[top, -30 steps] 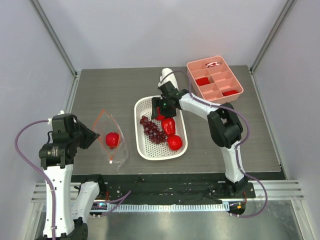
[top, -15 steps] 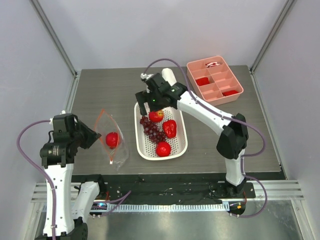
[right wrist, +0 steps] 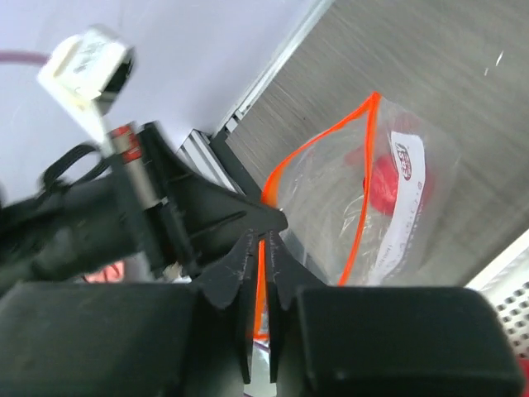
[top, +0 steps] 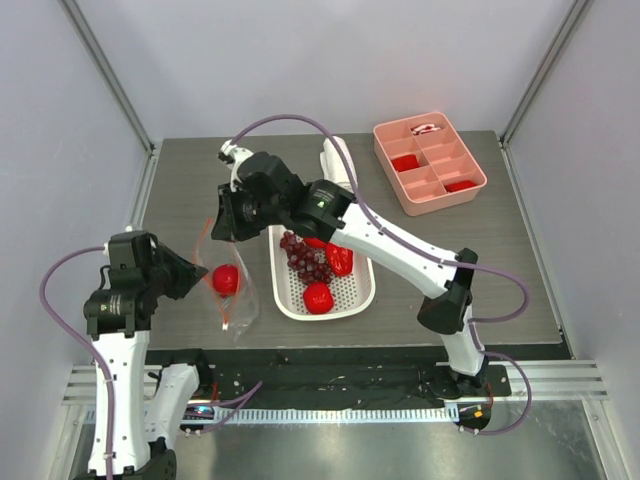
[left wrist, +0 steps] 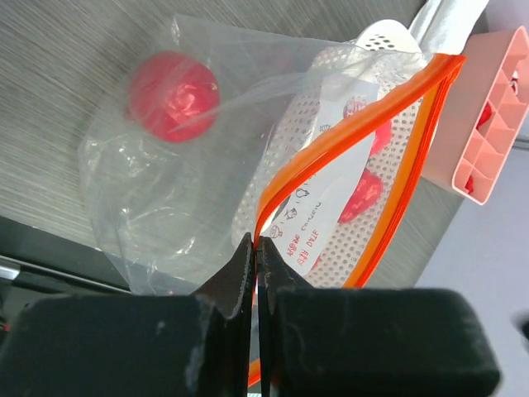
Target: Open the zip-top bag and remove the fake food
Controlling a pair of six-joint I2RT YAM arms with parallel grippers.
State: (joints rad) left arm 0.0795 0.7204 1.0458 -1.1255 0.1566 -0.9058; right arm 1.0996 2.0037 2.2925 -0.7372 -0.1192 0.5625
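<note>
The left claw (left wrist: 256, 241) is closed on the orange strip (left wrist: 347, 136) of the bag (top: 240, 305), which is held up above the desk (top: 480, 270) beside the basket (top: 284, 298). One red fruit (top: 226, 279) is inside the bag; the grapes (top: 305, 256) lie in the basket. The right claw (right wrist: 260, 238) hovers at the bag mouth, narrow and, I think, empty. The step is probably removing the last fruit. Next, the right claw must widen and enter the mouth.

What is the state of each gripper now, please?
Left gripper: closed on the zip-top bag, at its orange strip.
Right gripper: closed, apparently holding nothing.
</note>
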